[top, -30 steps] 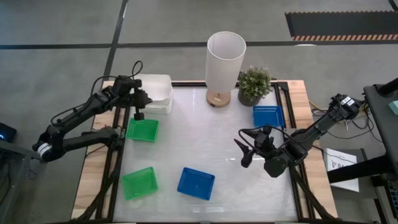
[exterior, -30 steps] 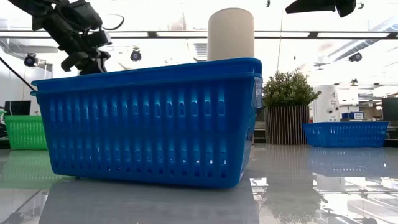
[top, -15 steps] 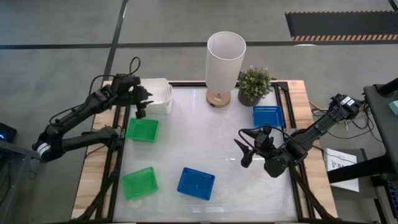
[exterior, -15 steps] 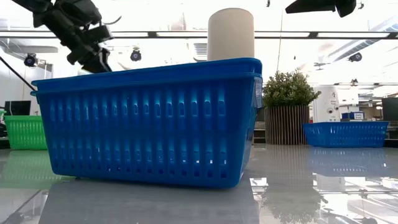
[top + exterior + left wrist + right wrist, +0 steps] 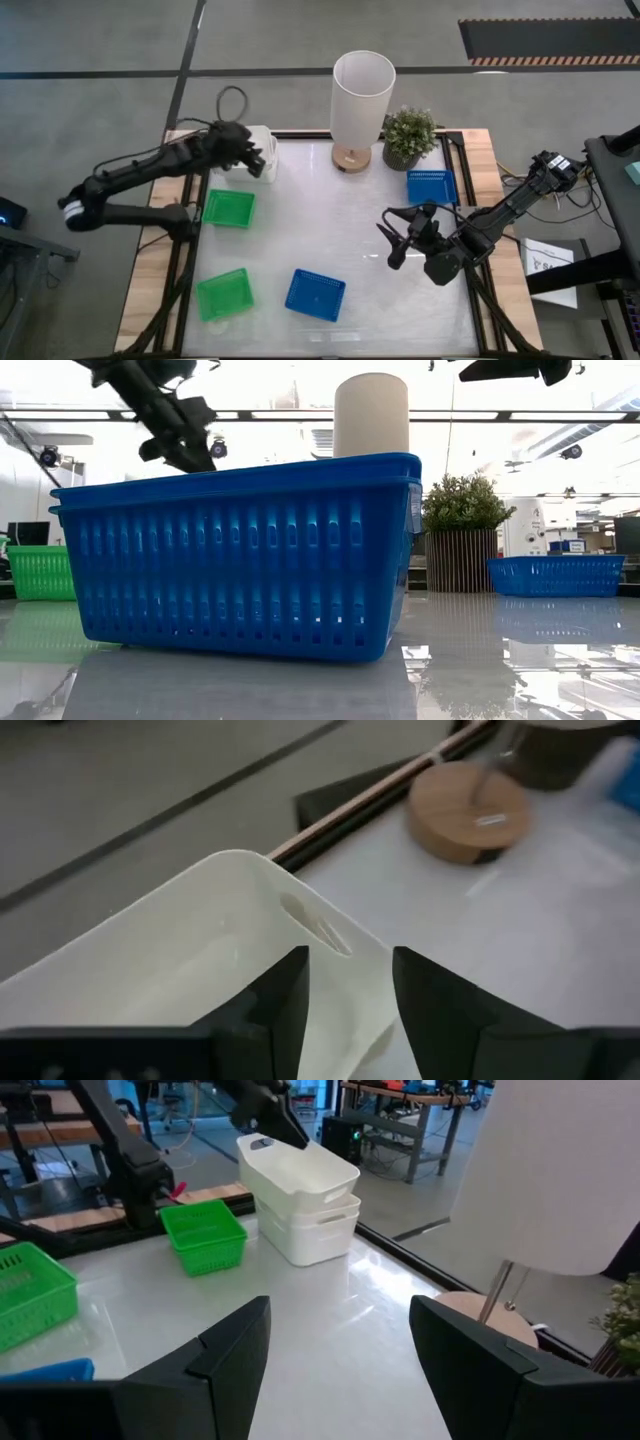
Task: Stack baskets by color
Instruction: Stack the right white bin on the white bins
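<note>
Baskets lie sorted by colour across the desk (image 5: 360, 240). My left jaws (image 5: 252, 158) hover spread over the white stack (image 5: 300, 1195) at the far left corner, holding nothing. My right jaws (image 5: 398, 235) hang spread and empty at mid-right. Two green baskets (image 5: 229, 208) (image 5: 224, 294) lie left, one blue basket (image 5: 315, 294) near, another blue basket (image 5: 431, 186) far right.

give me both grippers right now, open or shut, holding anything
Left gripper: open, fingers either side of the white baskets' rim, not gripping.
Right gripper: open, empty, above mid-table.
</note>
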### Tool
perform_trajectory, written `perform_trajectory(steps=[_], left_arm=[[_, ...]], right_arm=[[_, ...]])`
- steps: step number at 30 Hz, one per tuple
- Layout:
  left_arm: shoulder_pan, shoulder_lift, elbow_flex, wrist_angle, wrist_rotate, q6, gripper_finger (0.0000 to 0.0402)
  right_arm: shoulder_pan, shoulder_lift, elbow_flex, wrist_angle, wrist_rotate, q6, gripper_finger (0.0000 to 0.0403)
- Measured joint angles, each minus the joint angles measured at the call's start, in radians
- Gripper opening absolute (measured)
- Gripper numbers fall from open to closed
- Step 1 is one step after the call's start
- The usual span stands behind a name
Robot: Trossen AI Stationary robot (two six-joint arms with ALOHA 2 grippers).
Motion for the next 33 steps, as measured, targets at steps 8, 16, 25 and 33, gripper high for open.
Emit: perform_trajectory(steps=[8,16,25,33], left_arm=[[-0.128,0.258,0.162,-0.103,-0.288,-0.173,0.0129],[-0.132,0.495,0.321,-0.131,-0.315,-0.225,0.0129],[-0.136,0.594,0.399,-0.274,-0.447,-0.279,0.0129],[-0.132,0.594,0.372,-0.263,-0.493,-0.304,0.0129]], right_arm=[[0.000,0.000,0.000,-0.047,-0.003,0.000,0.0233],[0.000,0.000,0.000,-0.072,-0.009,-0.004,0.0233],[0.000,0.000,0.000,-0.094,-0.031,-0.007,0.0233],[0.000,-0.001,0.000,-0.098,-0.031,-0.016,0.0233]])
